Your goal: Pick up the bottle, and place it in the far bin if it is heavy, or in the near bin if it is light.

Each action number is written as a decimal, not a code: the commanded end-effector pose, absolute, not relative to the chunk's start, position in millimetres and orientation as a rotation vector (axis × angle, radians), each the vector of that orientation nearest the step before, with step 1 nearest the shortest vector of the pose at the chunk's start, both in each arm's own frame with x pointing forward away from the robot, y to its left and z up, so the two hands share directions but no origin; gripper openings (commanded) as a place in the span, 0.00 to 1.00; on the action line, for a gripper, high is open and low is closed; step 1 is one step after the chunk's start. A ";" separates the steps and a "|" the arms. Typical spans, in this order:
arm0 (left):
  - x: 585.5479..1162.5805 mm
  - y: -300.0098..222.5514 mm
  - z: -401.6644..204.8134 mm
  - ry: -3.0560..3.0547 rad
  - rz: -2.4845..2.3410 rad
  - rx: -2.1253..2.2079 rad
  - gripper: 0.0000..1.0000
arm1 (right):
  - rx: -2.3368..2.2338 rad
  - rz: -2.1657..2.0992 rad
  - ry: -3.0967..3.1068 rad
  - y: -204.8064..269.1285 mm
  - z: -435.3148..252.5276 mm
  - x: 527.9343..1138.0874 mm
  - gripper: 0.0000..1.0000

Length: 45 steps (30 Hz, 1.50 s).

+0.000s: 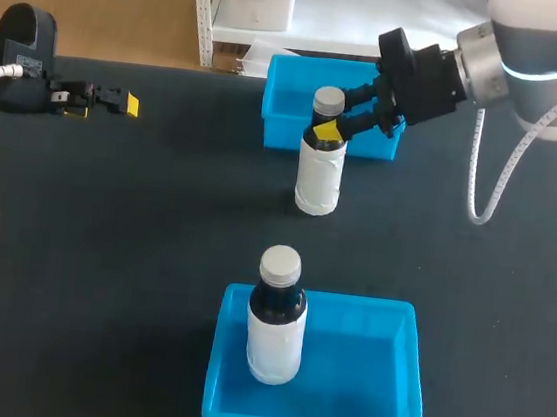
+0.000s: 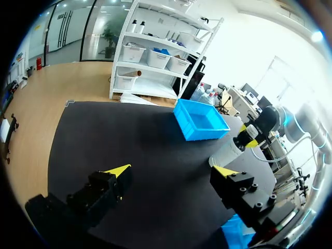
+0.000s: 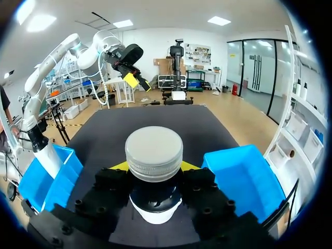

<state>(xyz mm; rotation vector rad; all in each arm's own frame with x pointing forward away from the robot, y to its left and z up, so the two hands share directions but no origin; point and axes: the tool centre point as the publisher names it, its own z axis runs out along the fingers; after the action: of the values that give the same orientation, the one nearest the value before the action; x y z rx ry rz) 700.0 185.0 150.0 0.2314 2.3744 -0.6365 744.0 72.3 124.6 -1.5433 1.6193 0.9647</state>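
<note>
A dark bottle (image 1: 320, 173) with a white label and a grey cap stands upright on the black table, just in front of the far blue bin (image 1: 366, 143). My right gripper (image 1: 336, 127) is at its neck, and in the right wrist view both fingers press the neck below the cap (image 3: 154, 148), so my right gripper (image 3: 154, 168) is shut on the bottle. A second, similar bottle (image 1: 276, 319) stands in the near blue bin (image 1: 380, 381). My left gripper (image 1: 110, 101) rests open at the table's far left, holding nothing; it shows as the left gripper (image 2: 172, 171) in its own view.
The wrist views show the same layout: the far bin (image 2: 199, 122) lies beyond the grasped bottle (image 2: 224, 155), and the near bin (image 3: 46, 179) and the far bin (image 3: 244, 171) flank the right gripper. Bare black tabletop (image 1: 135, 232) lies between the two bins.
</note>
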 end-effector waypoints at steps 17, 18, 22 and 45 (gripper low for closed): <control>700.0 185.0 150.0 2.374 -0.636 0.231 1.00 | -1.494 0.900 1.604 11.8 224.9 684.6 0.00; 700.0 185.0 150.0 2.374 -0.636 0.231 1.00 | -1.489 0.907 1.601 7.9 230.0 674.3 0.00; 700.0 185.0 150.0 2.374 -0.636 0.231 1.00 | -1.485 0.904 1.602 0.7 241.4 643.9 0.00; 700.0 185.0 150.0 2.374 -0.636 0.231 1.00 | -1.564 0.902 1.576 15.7 238.9 480.6 0.00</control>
<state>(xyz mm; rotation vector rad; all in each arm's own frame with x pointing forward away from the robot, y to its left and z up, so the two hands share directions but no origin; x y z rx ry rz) 700.0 185.0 150.0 0.2314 2.3744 -0.6365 508.6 17.1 239.7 -1.6610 1.5392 1.0371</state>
